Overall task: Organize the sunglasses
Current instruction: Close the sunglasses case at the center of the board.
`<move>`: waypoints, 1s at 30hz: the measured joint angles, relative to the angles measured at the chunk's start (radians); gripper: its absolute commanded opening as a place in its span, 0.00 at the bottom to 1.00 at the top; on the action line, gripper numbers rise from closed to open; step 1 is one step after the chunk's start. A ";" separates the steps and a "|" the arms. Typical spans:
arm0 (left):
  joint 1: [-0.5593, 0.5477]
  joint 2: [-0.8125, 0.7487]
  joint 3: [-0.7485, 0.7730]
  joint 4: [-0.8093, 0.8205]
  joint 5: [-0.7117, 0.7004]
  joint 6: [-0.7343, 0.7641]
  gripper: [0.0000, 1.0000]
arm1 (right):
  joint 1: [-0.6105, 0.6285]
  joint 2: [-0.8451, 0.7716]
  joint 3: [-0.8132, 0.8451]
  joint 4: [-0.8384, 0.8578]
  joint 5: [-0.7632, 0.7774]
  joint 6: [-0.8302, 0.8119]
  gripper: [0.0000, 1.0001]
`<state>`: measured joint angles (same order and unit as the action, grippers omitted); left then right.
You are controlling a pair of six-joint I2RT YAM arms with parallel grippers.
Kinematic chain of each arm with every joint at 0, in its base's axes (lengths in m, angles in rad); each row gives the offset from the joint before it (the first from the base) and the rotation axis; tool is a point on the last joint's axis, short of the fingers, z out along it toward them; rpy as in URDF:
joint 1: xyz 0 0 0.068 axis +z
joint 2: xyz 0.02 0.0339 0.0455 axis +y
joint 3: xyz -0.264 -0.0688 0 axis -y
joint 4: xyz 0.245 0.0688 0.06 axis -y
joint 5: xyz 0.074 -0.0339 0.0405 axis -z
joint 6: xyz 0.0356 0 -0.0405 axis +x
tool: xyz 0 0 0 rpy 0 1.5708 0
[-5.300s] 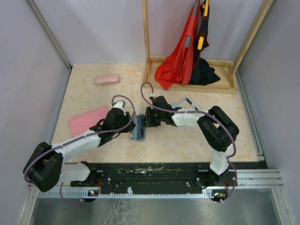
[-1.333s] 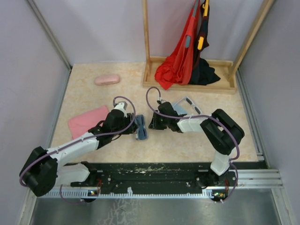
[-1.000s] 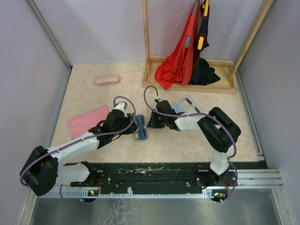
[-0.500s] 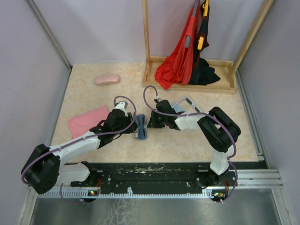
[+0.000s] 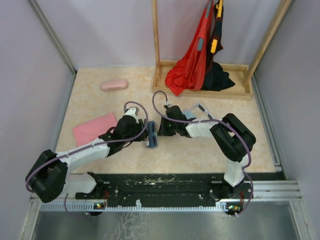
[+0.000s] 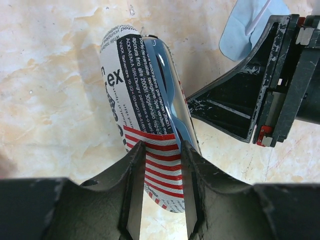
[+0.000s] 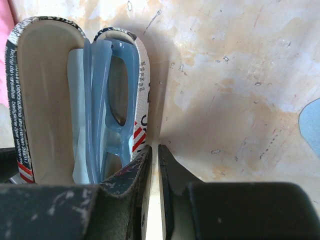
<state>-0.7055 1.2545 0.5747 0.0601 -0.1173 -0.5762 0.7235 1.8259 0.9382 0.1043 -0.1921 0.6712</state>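
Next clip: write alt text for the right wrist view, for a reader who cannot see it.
An open flag-printed glasses case lies on a beige mottled table, holding a pair of glasses with a thin blue-grey frame. The right gripper meets the case's right rim, its black fingers almost together; whether they pinch it is unclear.

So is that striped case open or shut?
Open. In the right wrist view the case's two halves stand apart, with a pair of glasses tucked between them.
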 measured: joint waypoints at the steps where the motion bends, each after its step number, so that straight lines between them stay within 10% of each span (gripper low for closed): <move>1: -0.003 0.005 0.003 0.002 -0.002 0.000 0.39 | 0.000 0.000 0.000 0.000 0.000 0.000 0.14; 22: -0.051 0.085 0.031 0.017 0.037 -0.009 0.52 | 0.020 0.010 0.011 0.003 -0.002 -0.005 0.19; 30: -0.051 -0.136 0.086 -0.129 -0.108 0.034 0.58 | 0.019 -0.154 -0.084 -0.023 0.103 -0.079 0.54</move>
<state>-0.7567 1.1187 0.6605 -0.0685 -0.2249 -0.5419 0.7429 1.6714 0.8547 0.0814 -0.0891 0.5919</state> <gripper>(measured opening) 0.554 0.407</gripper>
